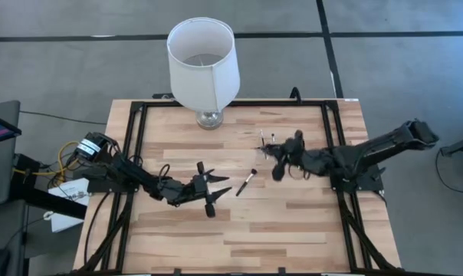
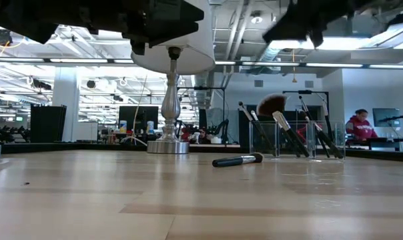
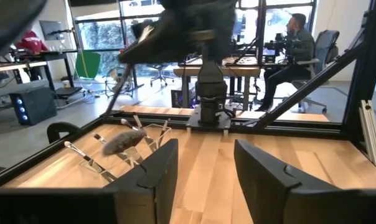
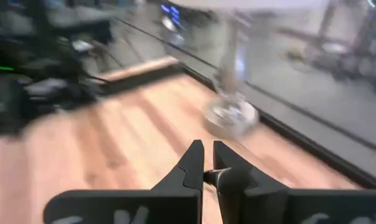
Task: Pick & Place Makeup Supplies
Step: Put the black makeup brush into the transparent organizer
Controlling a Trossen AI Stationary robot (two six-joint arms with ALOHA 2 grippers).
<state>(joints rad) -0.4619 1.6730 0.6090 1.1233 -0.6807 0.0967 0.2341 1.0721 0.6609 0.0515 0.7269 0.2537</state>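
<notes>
The right gripper point(image 1: 280, 170), jaws clamped on a brush point(image 4: 220, 178), is needing a steady upright carry to the holder point(image 2: 295, 140), while the left gripper point(image 1: 213, 190) is hanging with jaws apart.

We see our right gripper point(image 4: 206, 168) closed over the wooden table point(image 4: 113, 143), with the lamp base point(image 4: 230, 115) ahead, near the table's edge.

Bright even overhead light; soft shadows; ceiling glare in low view; right wrist view motion-blurred.
</notes>
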